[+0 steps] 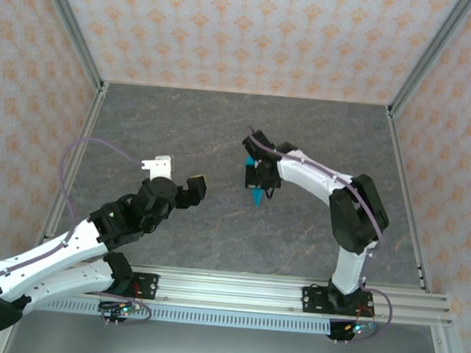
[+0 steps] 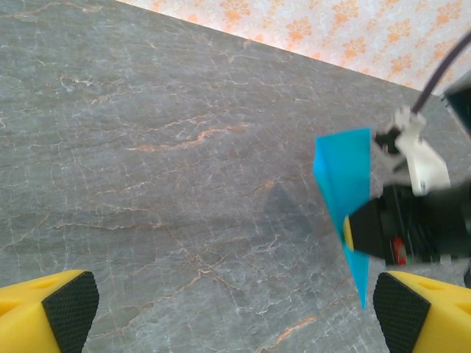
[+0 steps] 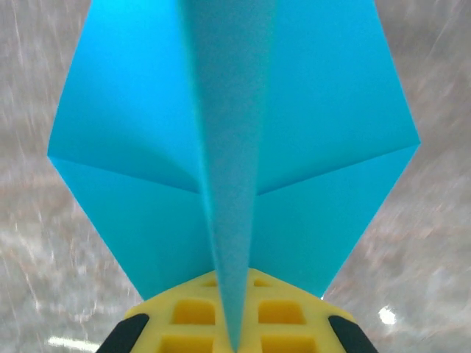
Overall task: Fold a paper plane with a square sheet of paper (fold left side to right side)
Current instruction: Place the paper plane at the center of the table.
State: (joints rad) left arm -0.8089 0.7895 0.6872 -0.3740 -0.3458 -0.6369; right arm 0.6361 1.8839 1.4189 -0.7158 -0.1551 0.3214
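At right wrist, creased paper plane point(image 3: 147, 110).

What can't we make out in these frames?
Top view: plane tiny, partly under the right tool; creases unreadable.
Right wrist: table blurred.
Left wrist: part of the plane hidden behind the right tool; left tool cut off by the bottom edge.
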